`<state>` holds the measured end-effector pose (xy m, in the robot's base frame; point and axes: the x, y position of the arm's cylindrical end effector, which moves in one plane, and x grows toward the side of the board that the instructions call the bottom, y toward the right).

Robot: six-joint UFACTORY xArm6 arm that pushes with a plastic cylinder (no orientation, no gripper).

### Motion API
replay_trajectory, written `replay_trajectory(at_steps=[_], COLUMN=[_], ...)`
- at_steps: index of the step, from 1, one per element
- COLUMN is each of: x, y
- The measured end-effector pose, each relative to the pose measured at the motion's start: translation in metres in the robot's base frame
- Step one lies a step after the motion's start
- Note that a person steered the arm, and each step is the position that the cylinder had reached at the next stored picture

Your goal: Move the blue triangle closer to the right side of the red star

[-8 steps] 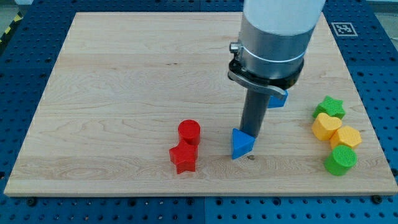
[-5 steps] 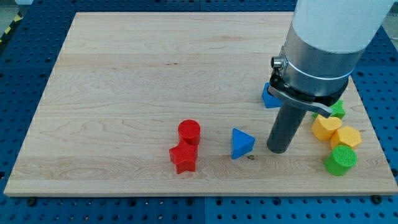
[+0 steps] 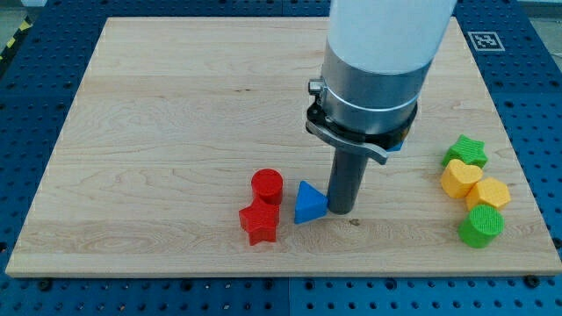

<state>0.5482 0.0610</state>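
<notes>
One blue triangle (image 3: 308, 204) matters here, and it sits near the view's bottom, just to the view's right of the red star (image 3: 259, 223), with a narrow strip of bare wood between them. A red cylinder (image 3: 267, 186) stands touching the star on its upper side.

I have no pincer at all, only a straight dark rod, so nothing opens, shuts or holds; I can only shove. My tip (image 3: 342, 211) is on the table (image 3: 158, 132) at the triangle's right flank, touching it or all but touching; I cannot tell which. So the triangle lies to the view's left of my tip, and the star lies further along nearly the same line, a shade lower. By my reckoning the task is close to done: a short further push toward the view's left, angled slightly down, would close the gap. Too much could knock the star or cylinder out of place.

A second blue block (image 3: 397, 143) is almost wholly hidden behind my arm; its shape cannot be made out. Well apart at the view's right sit a green star (image 3: 468, 151), a yellow heart (image 3: 459, 179), another yellow block (image 3: 489, 192) and a green cylinder (image 3: 480, 225).
</notes>
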Motion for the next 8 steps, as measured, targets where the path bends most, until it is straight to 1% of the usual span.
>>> replay_trajectory(at_steps=[1, 3, 4, 6, 8], x=[-0.002, -0.002, -0.014, -0.015, 0.006], y=[-0.001, -0.027, -0.033, -0.039, -0.039])
